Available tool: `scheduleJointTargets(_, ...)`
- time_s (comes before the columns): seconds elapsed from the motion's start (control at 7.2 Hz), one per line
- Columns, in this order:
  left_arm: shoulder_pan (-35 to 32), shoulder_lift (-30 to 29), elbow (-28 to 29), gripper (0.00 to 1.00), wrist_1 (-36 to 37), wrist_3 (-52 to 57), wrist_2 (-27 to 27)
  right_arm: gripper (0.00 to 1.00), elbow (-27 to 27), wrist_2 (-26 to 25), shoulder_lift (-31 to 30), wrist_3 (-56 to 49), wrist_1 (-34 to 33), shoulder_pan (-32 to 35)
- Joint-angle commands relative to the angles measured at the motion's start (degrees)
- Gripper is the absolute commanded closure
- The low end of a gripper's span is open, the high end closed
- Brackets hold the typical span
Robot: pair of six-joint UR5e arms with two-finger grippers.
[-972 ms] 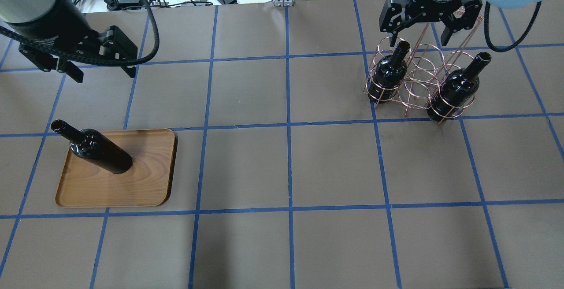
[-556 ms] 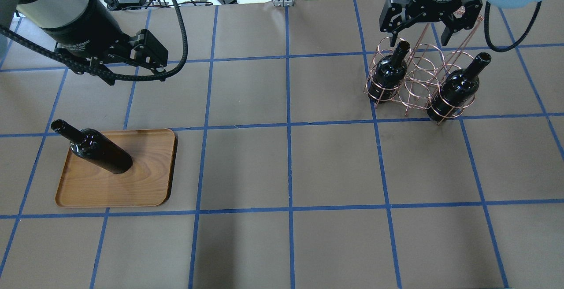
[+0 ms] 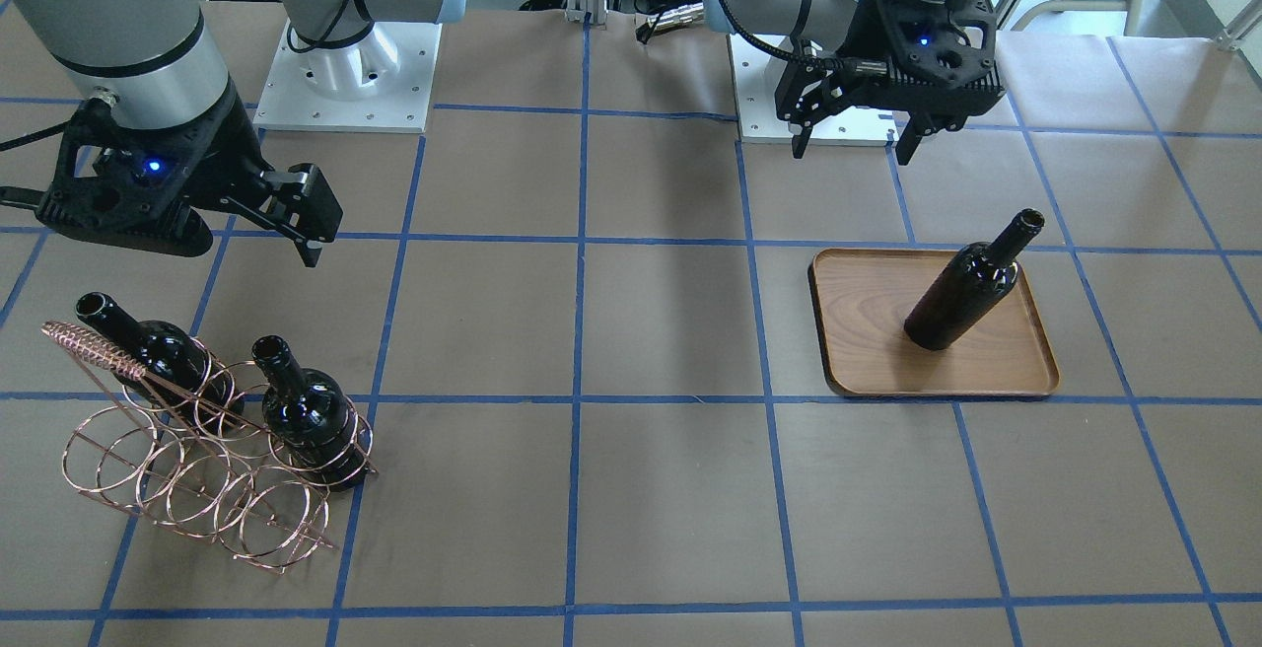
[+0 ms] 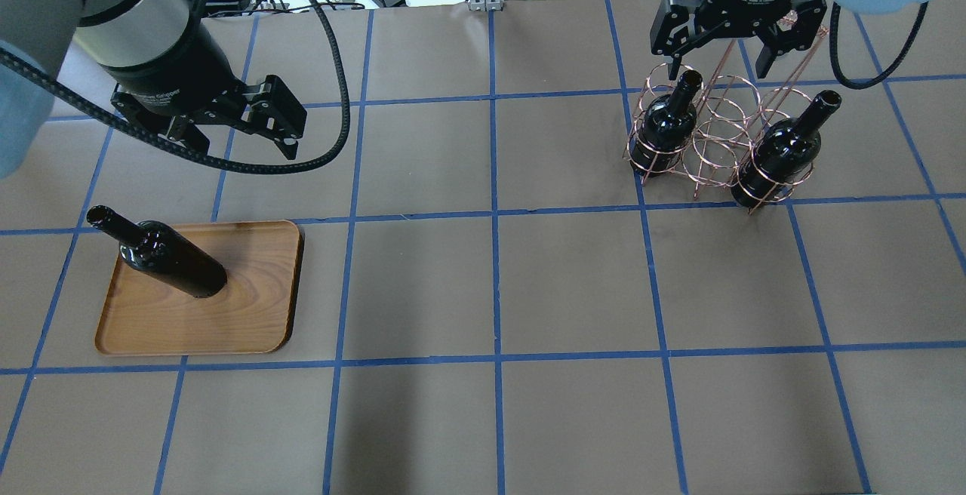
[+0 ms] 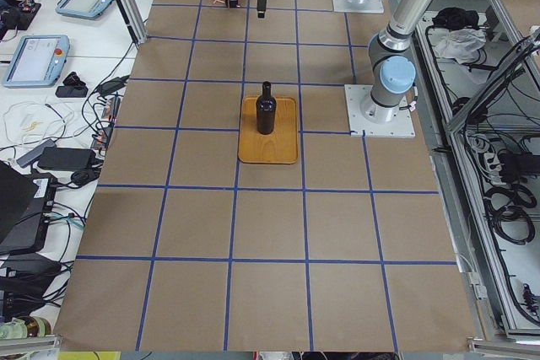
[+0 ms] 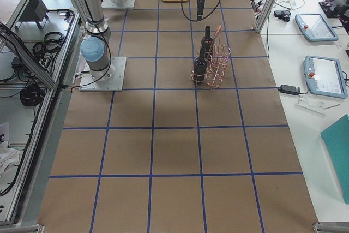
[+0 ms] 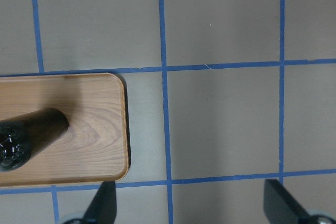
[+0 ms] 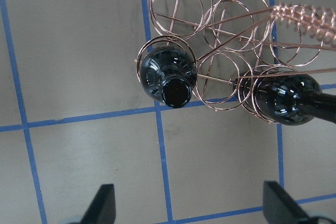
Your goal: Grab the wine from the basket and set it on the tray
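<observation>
Left fingers (image 4: 283,114) gape; wine (image 4: 173,257) stands upright on tray (image 4: 249,314), neck up.

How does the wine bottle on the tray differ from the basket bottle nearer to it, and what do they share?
1. The tray bottle stands free on the flat wooden tray. The basket bottle sits inside a wire ring of the basket.
2. The tray bottle is alone on its tray. The basket bottle shares the basket with a second bottle.
Shared: both are glossy black, long-necked, upright and open-mouthed.
</observation>
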Motion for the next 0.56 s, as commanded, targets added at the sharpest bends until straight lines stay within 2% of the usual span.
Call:
scheduleJointTargets(0.0,0.32,0.10,-0.14,0.00,1.32,-0.90,0.79,0.00,0.00,-0.05,0.00,-0.01,0.00,0.00)
scheduleJointTargets(0.42,0.32,0.10,-0.66,0.00,1.41,-1.26,0.70,0.00,0.00,-0.05,0.00,-0.01,0.00,0.00)
